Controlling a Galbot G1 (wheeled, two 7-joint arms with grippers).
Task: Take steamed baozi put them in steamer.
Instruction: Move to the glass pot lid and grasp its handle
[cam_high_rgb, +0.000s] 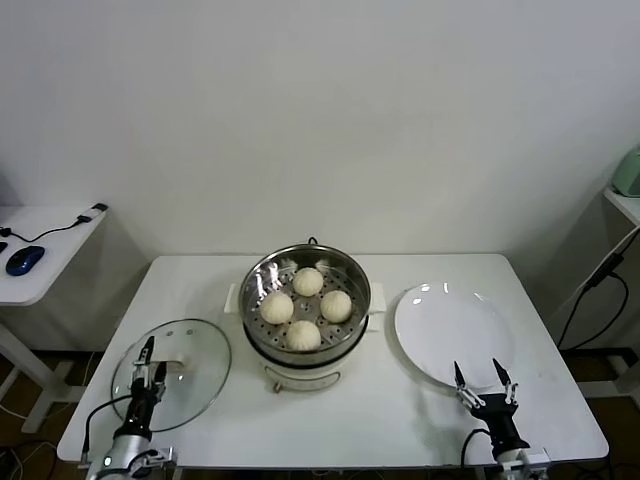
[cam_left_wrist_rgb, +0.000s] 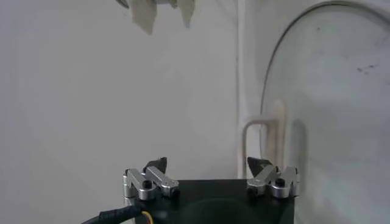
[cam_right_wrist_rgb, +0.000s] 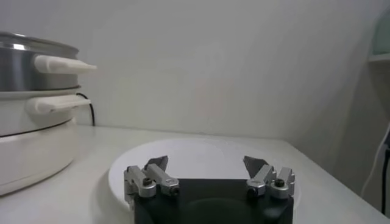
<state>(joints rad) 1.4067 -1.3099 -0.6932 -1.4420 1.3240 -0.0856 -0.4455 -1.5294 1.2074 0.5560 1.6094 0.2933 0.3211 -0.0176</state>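
With all four baozi (cam_high_rgb: 307, 307) already in the steamer (cam_high_rgb: 305, 265) well ahead of my empty, spread-open left gripper (cam_high_rgb: 148, 365) and right gripper (cam_high_rgb: 482, 380), I'd keep both arms low and clear.

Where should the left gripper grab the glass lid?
By the white handle at the centre of the glass lid, coming in level from the side. The lid lies flat on the table and its handle is the only raised part. The open left gripper already sits near it.
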